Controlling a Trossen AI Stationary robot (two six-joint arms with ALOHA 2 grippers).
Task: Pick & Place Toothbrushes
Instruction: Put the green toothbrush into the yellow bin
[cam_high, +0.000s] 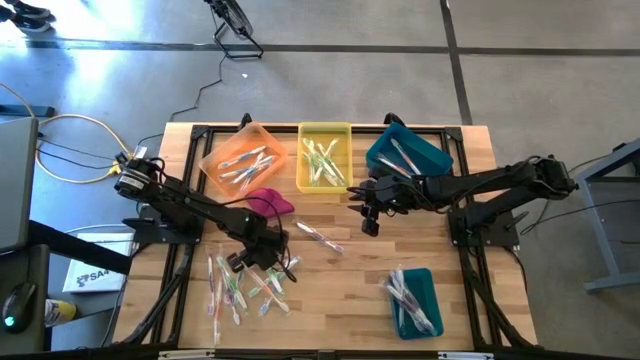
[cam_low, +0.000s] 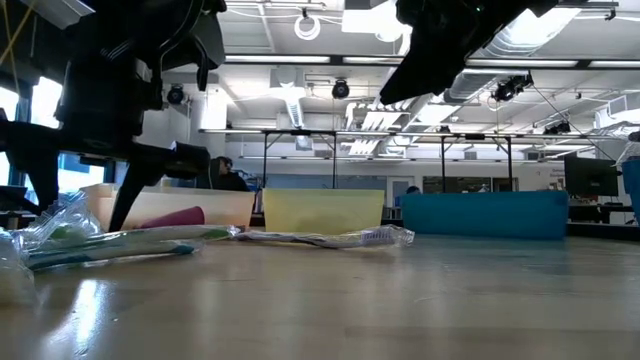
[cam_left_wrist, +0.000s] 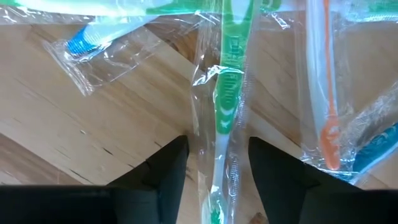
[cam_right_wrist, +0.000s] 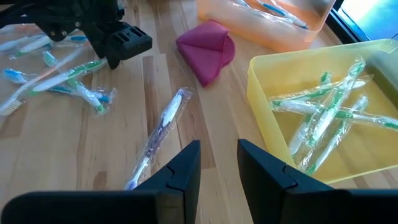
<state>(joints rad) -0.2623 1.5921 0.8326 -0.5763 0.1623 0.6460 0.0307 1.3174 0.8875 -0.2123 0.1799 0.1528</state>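
Your target is the green wrapped toothbrush (cam_left_wrist: 227, 106), lying in the loose pile of toothbrushes (cam_high: 245, 285) at the lower left of the high view; your left gripper (cam_left_wrist: 214, 171) straddles its handle with fingers spread and not yet closed, presumably so one squeeze lifts it alone; greens already sit in the yellow bin (cam_high: 325, 156) at upper centre, so that is its likely home; your right gripper (cam_high: 366, 212) hangs mid-frame, part open and empty, beside a stray wrapped brush (cam_right_wrist: 158, 127).
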